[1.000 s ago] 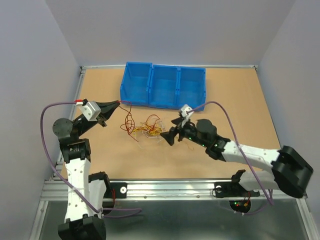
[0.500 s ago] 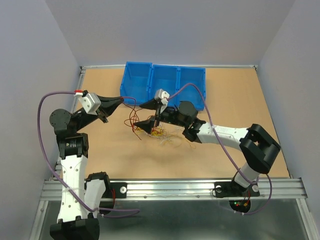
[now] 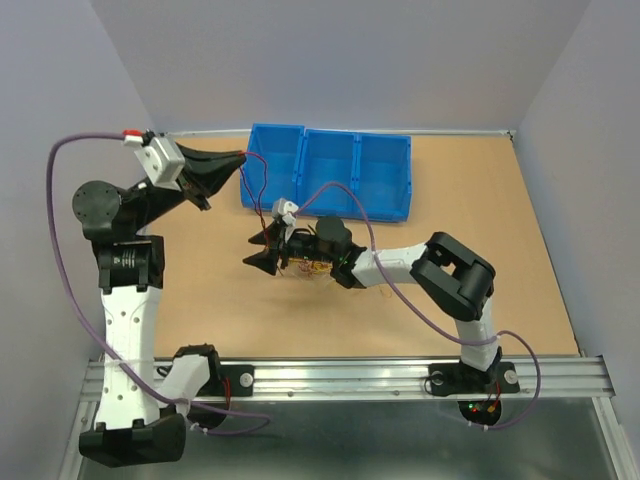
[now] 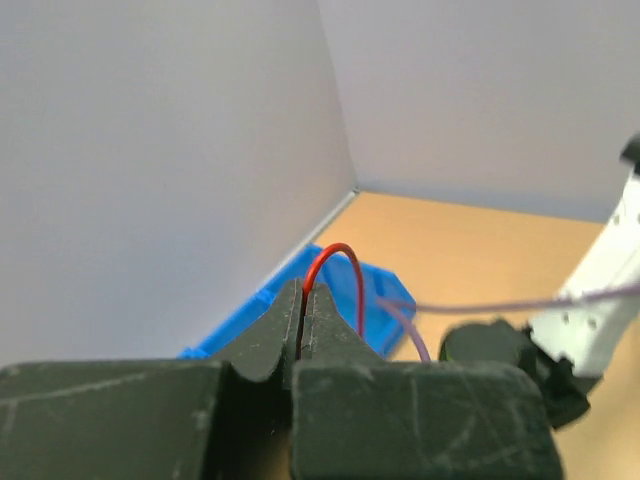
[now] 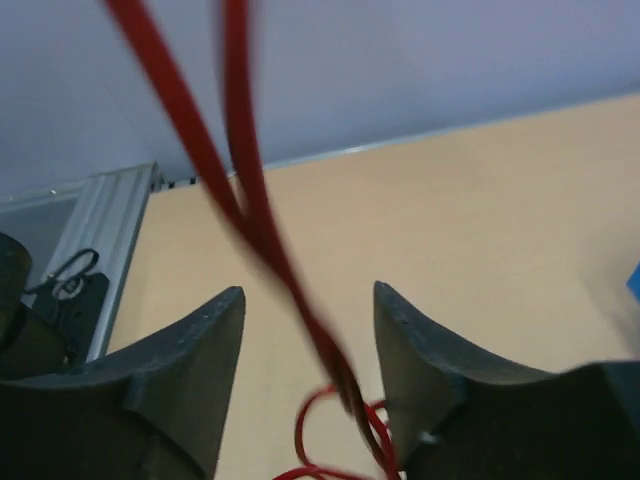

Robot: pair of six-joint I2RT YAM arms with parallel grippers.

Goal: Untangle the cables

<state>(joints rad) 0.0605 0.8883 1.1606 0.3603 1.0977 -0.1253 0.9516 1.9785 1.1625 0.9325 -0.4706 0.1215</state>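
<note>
My left gripper [image 3: 240,160] is raised near the left blue bin and shut on a thin red cable [image 4: 340,250], which arcs out of its closed tips [image 4: 303,290]. That red cable [image 3: 252,190] runs down to the tangle of red, yellow-orange and white cables [image 3: 305,265] on the table. My right gripper [image 3: 256,255] is held well above the tangle's left side. Its jaws [image 5: 310,290] stand apart with taut red strands [image 5: 255,210] passing between them, close to the right finger [image 5: 420,350].
A row of three blue bins [image 3: 325,170] stands behind the tangle; one corner shows in the left wrist view [image 4: 380,290]. Thick purple arm cables [image 3: 340,195] loop over the table. Grey walls enclose three sides, and a metal rail [image 3: 340,375] runs along the near edge.
My left gripper has lifted up and back with the red cable, pulling it taut. My right arm has swept left across the tangle to the red strands, and its jaws have narrowed.
</note>
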